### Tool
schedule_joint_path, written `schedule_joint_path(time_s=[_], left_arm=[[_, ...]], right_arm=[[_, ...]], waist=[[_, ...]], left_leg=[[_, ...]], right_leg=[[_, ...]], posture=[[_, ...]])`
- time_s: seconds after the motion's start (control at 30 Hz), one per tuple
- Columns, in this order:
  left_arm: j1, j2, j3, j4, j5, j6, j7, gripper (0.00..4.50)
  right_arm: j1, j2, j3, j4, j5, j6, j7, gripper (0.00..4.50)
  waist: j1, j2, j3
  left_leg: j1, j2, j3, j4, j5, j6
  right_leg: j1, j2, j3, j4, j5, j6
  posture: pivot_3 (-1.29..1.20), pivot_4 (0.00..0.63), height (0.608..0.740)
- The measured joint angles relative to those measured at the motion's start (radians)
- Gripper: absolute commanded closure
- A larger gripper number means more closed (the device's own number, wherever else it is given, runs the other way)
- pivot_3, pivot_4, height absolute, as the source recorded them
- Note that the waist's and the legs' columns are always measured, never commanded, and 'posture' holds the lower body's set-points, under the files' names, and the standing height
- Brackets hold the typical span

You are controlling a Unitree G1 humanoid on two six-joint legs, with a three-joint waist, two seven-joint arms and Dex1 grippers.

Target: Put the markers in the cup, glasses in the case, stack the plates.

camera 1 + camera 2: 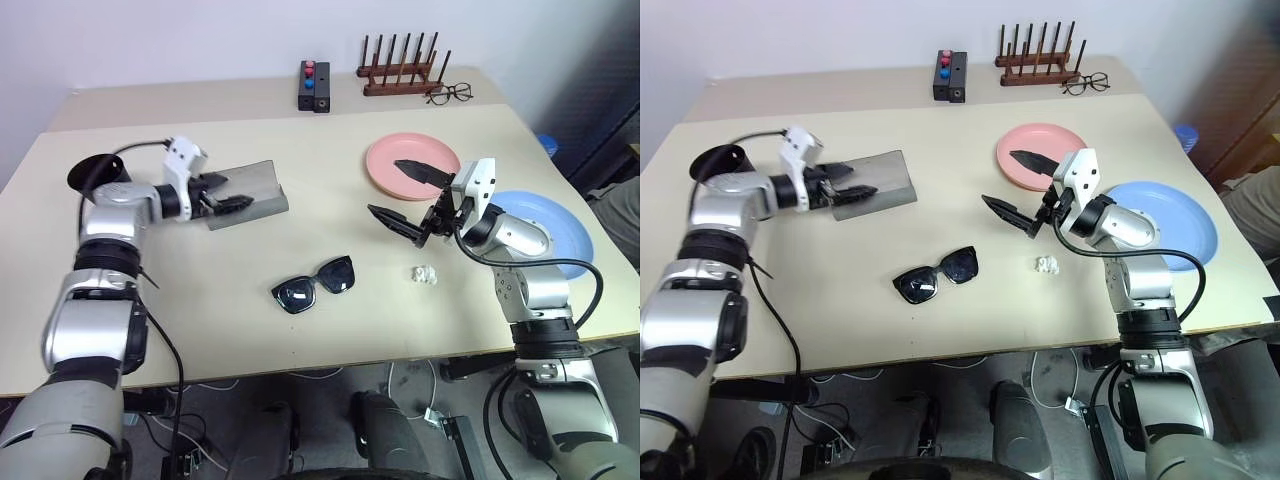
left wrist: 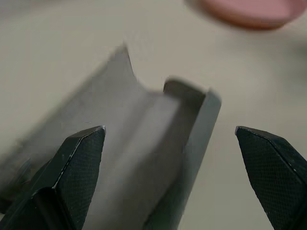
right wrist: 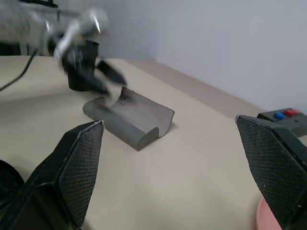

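Beige tabletop [image 1: 300,330] carries the whole set. Along the far edge: small black box [image 1: 314,86] with red and blue buttons, wooden peg rack [image 1: 402,72], wire-framed spectacles [image 1: 450,94] just beside the rack. A small crumpled white scrap [image 1: 424,273] lies near the right arm, between the sunglasses and the blue plate.

Grey felt case [image 1: 250,192] sits left of centre, flap lid open and standing up behind the trough; long axis roughly side to side, slightly tilted. Left gripper [image 1: 232,202] is at the case's left end, fingers spread wide, holding nothing. Black cup [image 1: 92,175] stands behind the left forearm, partly hidden by it; no obstacle between case and sunglasses.

Black sunglasses [image 1: 314,284] lie near the front of the table, well apart from the case, long axis slanting up to the right, arms folded as far as can be told.

Pink plate [image 1: 412,165] and blue plate [image 1: 545,232] lie side by side, not stacked. Right gripper [image 1: 405,195] hovers at the pink plate's near rim, fingers wide apart, empty; one finger overlaps the plate.

Left wrist view: case [image 2: 144,158] close up between the fingers. Right wrist view: case's rounded end profile [image 3: 129,117], the left gripper [image 3: 103,76] behind it, and the pink plate's rim at the edge
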Motion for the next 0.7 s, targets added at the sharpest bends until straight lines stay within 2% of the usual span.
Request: schedule_joint_path(time_s=[0.13,0.23,0.47,0.5,0.6,0.7], left_arm=[[-0.01,-0.058,-0.006,0.073,0.041,-0.036,0.036,0.03],[-0.012,-0.073,-0.008,0.112,0.073,-0.053,0.051,0.85],[-0.042,-0.077,0.0,0.128,0.092,-0.053,0.028,4.31],[-0.044,-0.077,0.0,0.127,0.093,-0.055,0.022,4.47],[-0.046,-0.075,0.003,0.126,0.095,-0.054,-0.012,4.47],[-0.046,-0.064,0.002,0.12,0.093,-0.042,-0.13,4.47]], right_arm=[[0.018,0.0,0.0,-0.036,0.002,0.016,-0.013,0.0],[0.028,-0.004,-0.002,-0.061,0.003,0.023,-0.021,0.0],[0.058,-0.021,-0.002,-0.063,-0.017,0.026,-0.021,0.0],[0.058,-0.023,-0.002,-0.06,-0.022,0.022,-0.021,0.0],[0.057,-0.023,-0.002,-0.054,-0.027,0.018,-0.021,0.0],[0.049,-0.021,-0.002,-0.048,-0.027,0.018,-0.021,0.0]], waist=[[0.001,0.0,0.0],[-0.002,0.0,0.0],[0.005,0.0,0.0],[0.007,0.0,0.0],[0.007,0.0,0.0],[0.006,0.0,0.0]], left_leg=[[-0.002,0.0,0.0,0.001,0.0,0.0],[-0.002,0.0,0.0,0.001,0.0,0.0],[-0.002,-0.001,0.0,0.001,0.0,0.001],[-0.002,-0.001,0.0,0.001,0.0,0.001],[-0.002,-0.001,0.0,0.001,-0.001,0.001],[-0.003,-0.001,0.0,0.001,0.0,0.0]], right_leg=[[-0.002,0.0,0.0,0.0,0.0,0.0],[-0.003,0.0,0.0,0.001,0.0,0.0],[-0.002,-0.001,0.0,0.001,0.0,0.0],[-0.002,-0.001,0.0,0.001,0.0,0.0],[-0.002,0.0,0.0,0.002,0.0,0.0],[-0.002,0.0,0.0,0.001,0.0,0.0]], posture=[[0.0,0.15,0.74],[0.0,0.15,0.74],[0.0,0.15,0.74],[0.0,0.15,0.74],[0.0,0.15,0.74],[0.0,0.15,0.74]])
